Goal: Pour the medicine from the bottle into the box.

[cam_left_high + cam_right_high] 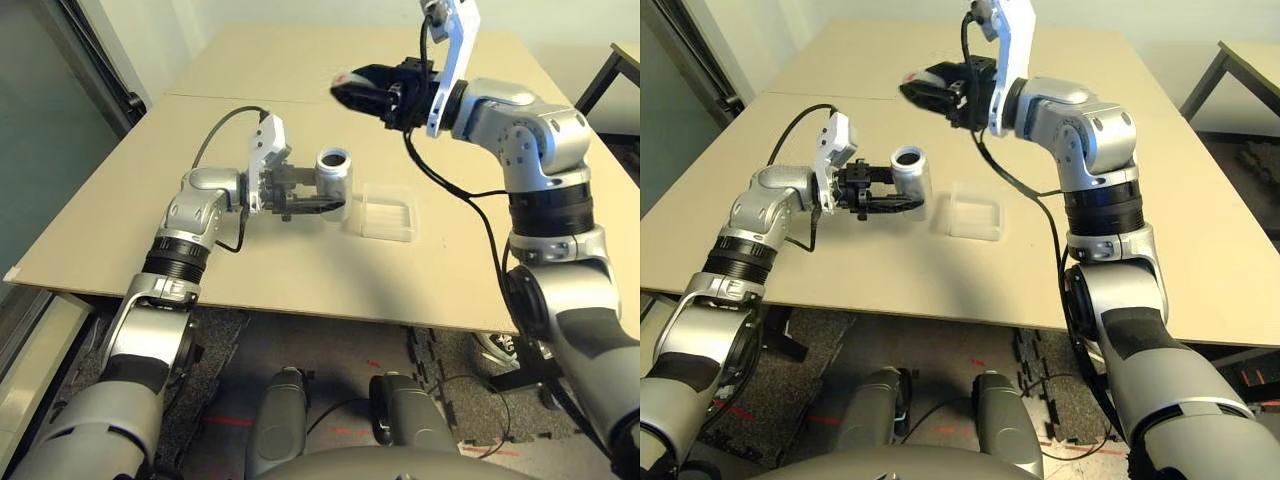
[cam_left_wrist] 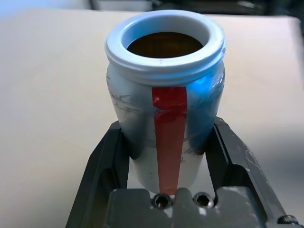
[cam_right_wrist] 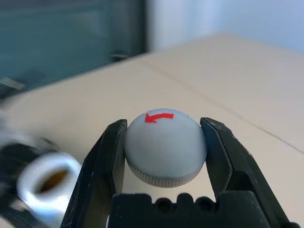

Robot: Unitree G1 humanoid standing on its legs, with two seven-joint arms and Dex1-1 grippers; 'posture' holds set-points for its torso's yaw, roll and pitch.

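1. The bottle (image 2: 164, 118), a small silver-grey cylinder with a red vertical stripe down its side, stands upright with its cap off; its white threaded rim rings a dark brown interior.
2. The left gripper (image 1: 318, 194) clamps the bottle's lower body between its two black fingers (image 2: 107, 161), one pressed to each side, with the stripe facing the wrist.
3. Held this way, the bottle is up above the tan table (image 1: 120, 190), with its base clear of the surface.
4. The box (image 1: 382, 213), a clear, colourless square tray with low walls, lies flat on the table just beside the bottle, on the robot's right of it.
5. The right gripper (image 3: 164, 142) grasps the round grey cap (image 3: 165, 148), a domed disc with a ribbed edge and a red curved arrow on top, pinched between both fingers.
6. That cap is raised well above the table, higher than the bottle's open mouth and beyond the box.
7. The medicine cannot be made out inside the bottle's dark opening.
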